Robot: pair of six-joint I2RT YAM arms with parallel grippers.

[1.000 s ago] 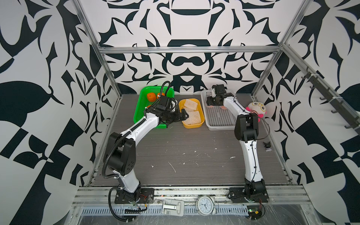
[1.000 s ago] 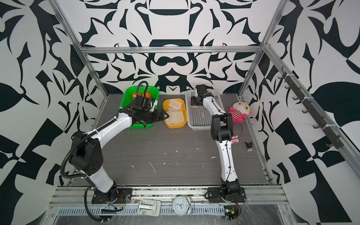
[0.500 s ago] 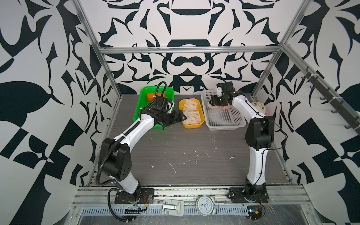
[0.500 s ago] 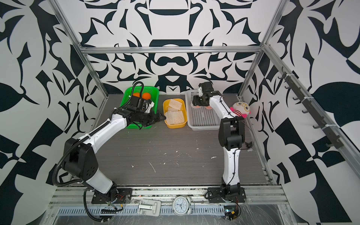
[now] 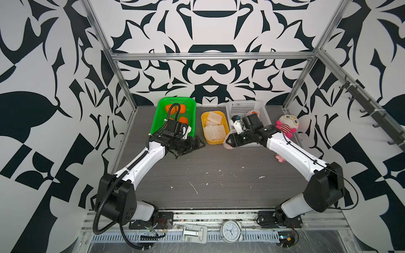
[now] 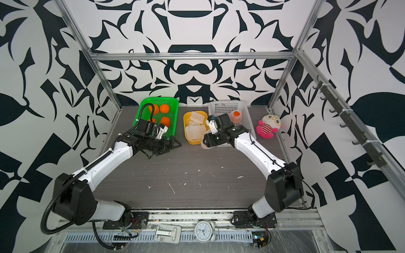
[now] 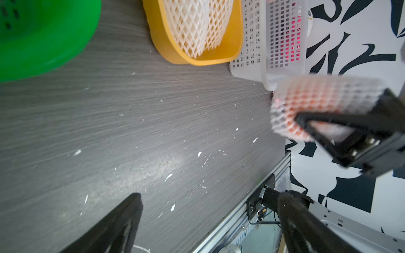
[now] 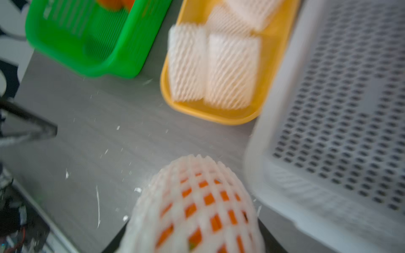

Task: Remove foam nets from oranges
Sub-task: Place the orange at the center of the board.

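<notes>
- Right gripper (image 6: 207, 143): jaws partly closed around a netted orange (image 8: 197, 208), gripping it through the sleeve. It is held above the table (image 5: 208, 170), just off the near corner of the white basket (image 5: 245, 107).
- Held item: its foam net (image 7: 317, 103) is white, with diamond-shaped holes stretched wide over the fruit. Bright orange skin shows through every opening. The free end of the sleeve stands clear of the fruit as a serrated rim. The right wrist view is blurred.
- Left gripper (image 5: 192, 143): jaws spread as wide as they go, with nothing between them. It sits well above the table, just in front of the green basket (image 5: 175, 103), and points toward the right gripper.
- Green basket, far left of the row: bare oranges (image 6: 164, 108), four visible in a top view. Some are partly hidden by the left arm's cable and wrist.
- Yellow tray (image 5: 213, 142), between the two baskets: flattened foam nets (image 5: 215, 130), several pale lattice pads. Two lie side by side at the near end, and others overlap behind them.
- White basket, perforated and rigid: a second sleeved orange (image 6: 236, 115) sits near the far end, its orange top showing at the sleeve's mouth. The floor nearest the right gripper is bare.
- Plush toy (image 5: 287, 124), pink and white: on the table beside the white basket, outside it.
- Table: grey wood grain, scattered with small white flecks.
</notes>
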